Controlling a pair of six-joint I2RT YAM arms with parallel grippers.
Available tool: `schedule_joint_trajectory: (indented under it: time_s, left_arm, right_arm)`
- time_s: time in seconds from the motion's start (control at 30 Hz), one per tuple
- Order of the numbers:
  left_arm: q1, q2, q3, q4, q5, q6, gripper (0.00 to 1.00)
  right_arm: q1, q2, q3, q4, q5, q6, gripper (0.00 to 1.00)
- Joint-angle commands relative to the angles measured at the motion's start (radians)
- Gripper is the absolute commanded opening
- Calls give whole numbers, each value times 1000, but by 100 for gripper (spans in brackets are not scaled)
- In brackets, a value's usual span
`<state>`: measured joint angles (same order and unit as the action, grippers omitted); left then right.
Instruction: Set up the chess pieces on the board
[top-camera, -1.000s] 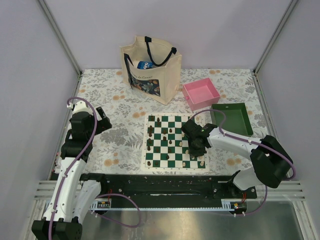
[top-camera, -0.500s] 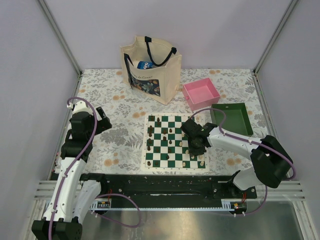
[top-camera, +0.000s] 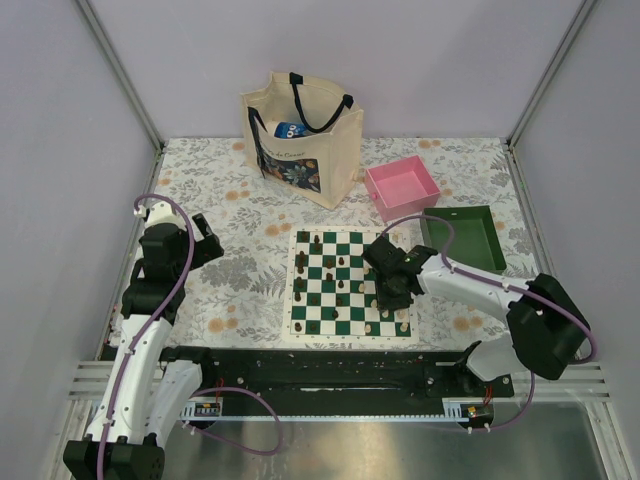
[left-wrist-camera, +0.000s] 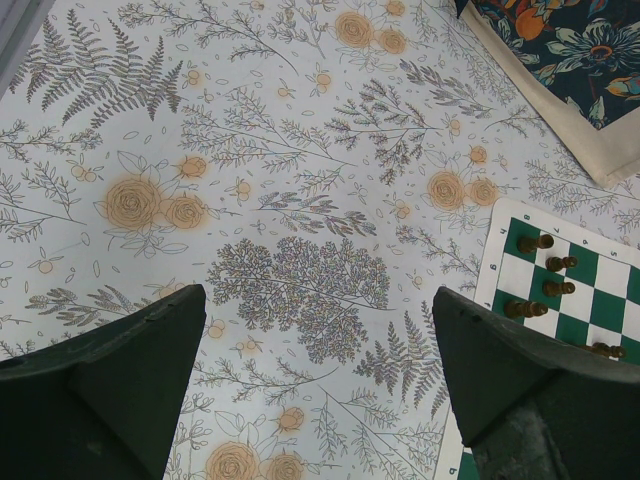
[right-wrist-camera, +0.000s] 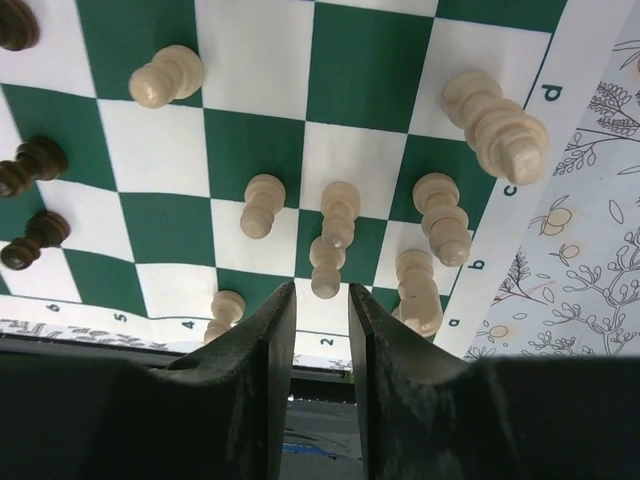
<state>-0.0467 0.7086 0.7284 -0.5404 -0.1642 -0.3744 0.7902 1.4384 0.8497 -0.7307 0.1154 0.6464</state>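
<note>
The green-and-white board (top-camera: 350, 334) lies mid-table. Dark chess pieces (top-camera: 301, 262) stand toward its left side and cream ones (top-camera: 403, 322) near its right front corner. My right gripper (top-camera: 390, 297) hovers low over that corner. In the right wrist view its jaws (right-wrist-camera: 322, 295) stand a narrow gap apart, and a cream pawn (right-wrist-camera: 325, 268) stands on the board (right-wrist-camera: 255, 50) right at their tips, untouched. Other cream pawns (right-wrist-camera: 262, 205) and a taller cream piece (right-wrist-camera: 497, 125) stand around it. My left gripper (top-camera: 200, 245) hangs wide open (left-wrist-camera: 320, 330) over the floral cloth, left of the board (left-wrist-camera: 590, 265).
A cream tote bag (top-camera: 300, 135) stands at the back. A pink tray (top-camera: 402, 188) and a green tray (top-camera: 465, 238) sit to the board's far right. Dark pieces (left-wrist-camera: 535, 243) line the board edge nearest my left gripper. A black rail (top-camera: 320, 365) runs along the table's front.
The right gripper's jaws have parted a little around the cream pawn at their tips. Its arm has barely shifted. The left arm has not moved.
</note>
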Motion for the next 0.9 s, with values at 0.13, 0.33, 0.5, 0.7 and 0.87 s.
schedule_joint_trajectory:
  time_s: [0.13, 0.33, 0.5, 0.7, 0.87]
  left_arm:
    - [5, -8, 16, 40, 5, -4, 99]
    - [4, -8, 17, 42, 6, -4, 99]
    - [5, -14, 14, 42, 6, -6, 99]
    - [5, -11, 16, 42, 6, -6, 99]
    - [5, -15, 14, 40, 2, -6, 99]
  right_arm:
    - [47, -122, 57, -21, 1, -1, 39]
    - [119, -64, 74, 1, -65, 1, 40]
    - [136, 13, 110, -12, -111, -28, 45]
    - [144, 57, 117, -16, -148, -48, 47]
    - [145, 94, 129, -22, -163, -59, 47]
